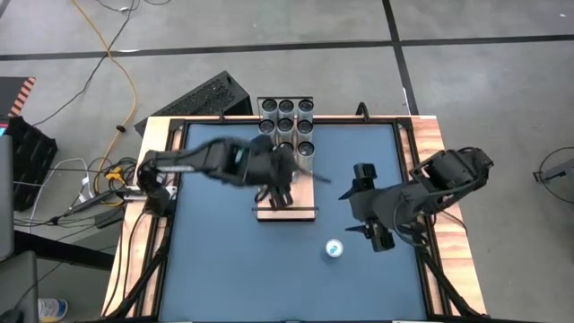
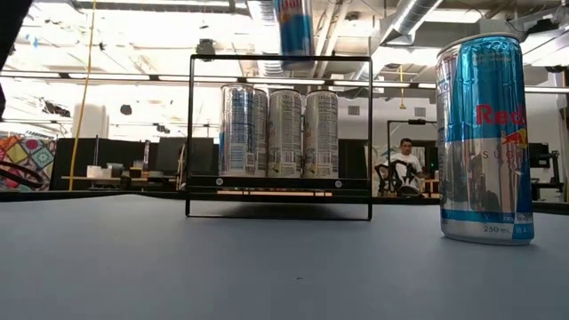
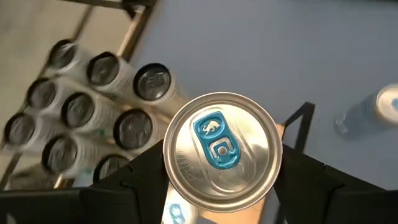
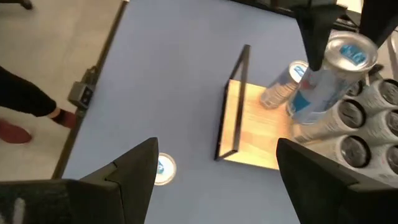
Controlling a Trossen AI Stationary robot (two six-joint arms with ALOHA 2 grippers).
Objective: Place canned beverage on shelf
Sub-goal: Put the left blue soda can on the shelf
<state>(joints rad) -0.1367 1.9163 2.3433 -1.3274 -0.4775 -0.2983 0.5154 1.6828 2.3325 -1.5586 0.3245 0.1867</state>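
Two robot arms at a blue table; the left one holds a drink can above a wooden shelf.

Near the front edge, right of centre, a lone can (image 1: pixel 334 248) stands upright on the tabletop (image 1: pixel 224 269). Just beside it the right gripper (image 1: pixel 372 235) hovers, fingers apart and empty. Farther back, the left gripper (image 1: pixel 281 184) is clamped on the held can (image 3: pixel 222 148), raised over the shelf (image 1: pixel 287 213). Upright cans (image 1: pixel 287 126) fill the shelf's far end at the table's back edge.

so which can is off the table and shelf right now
The can clamped in the left gripper, held up over the shelf. The lone can stands on the blue table; the rest stand grouped on the shelf.
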